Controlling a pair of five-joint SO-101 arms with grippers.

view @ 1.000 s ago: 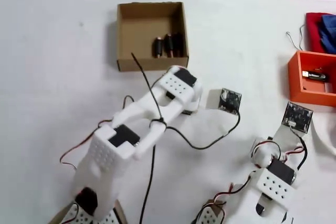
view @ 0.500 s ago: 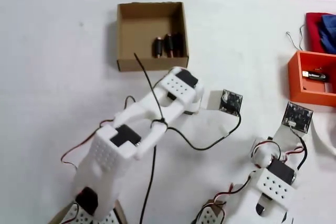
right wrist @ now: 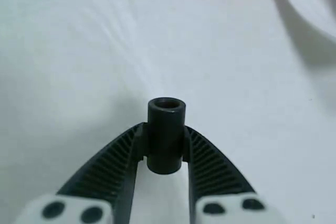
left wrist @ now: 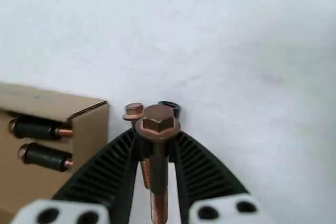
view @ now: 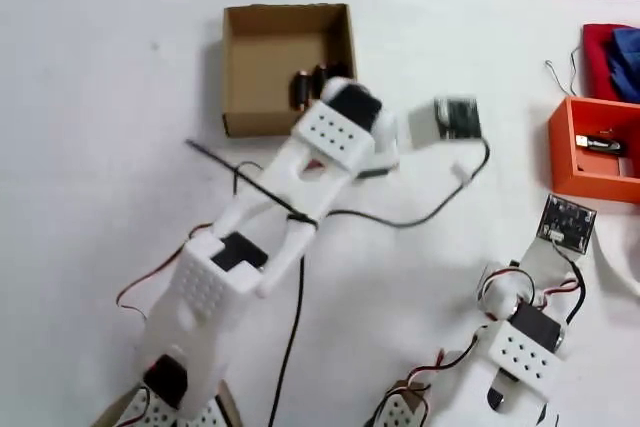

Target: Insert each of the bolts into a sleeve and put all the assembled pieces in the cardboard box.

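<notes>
Left gripper (left wrist: 157, 139): closed on a copper bolt (left wrist: 157, 123), clamped by the shank with the hex head standing past the fingertips. It sits just outside the cardboard box (left wrist: 89, 129), at the box's near corner.

Around it: on the white table (left wrist: 236, 35), just beyond the held bolt and close to that same box corner, lie a second loose bolt (left wrist: 133, 111) and a black sleeve (left wrist: 170, 107). The held head covers most of the sleeve, so only its rim shows.

Inside the box: three assembled pieces (left wrist: 37, 128), lying side by side, threaded tips toward the near wall.

High view: the left arm (view: 260, 237) stretches to the cardboard box (view: 265, 57). Its wrist overlaps the box's corner and covers part of the assembled pieces (view: 301, 88). The fingers are hidden under the wrist housing.

Right gripper (right wrist: 165, 132): closed on a black sleeve (right wrist: 166, 129), held bore-up. The right arm (view: 525, 342) is folded well away from the box.

An orange bin (view: 565, 162) and a red cloth (view: 598, 52) sit far from the box at the table's edge, the cloth cut off by the frame.
</notes>
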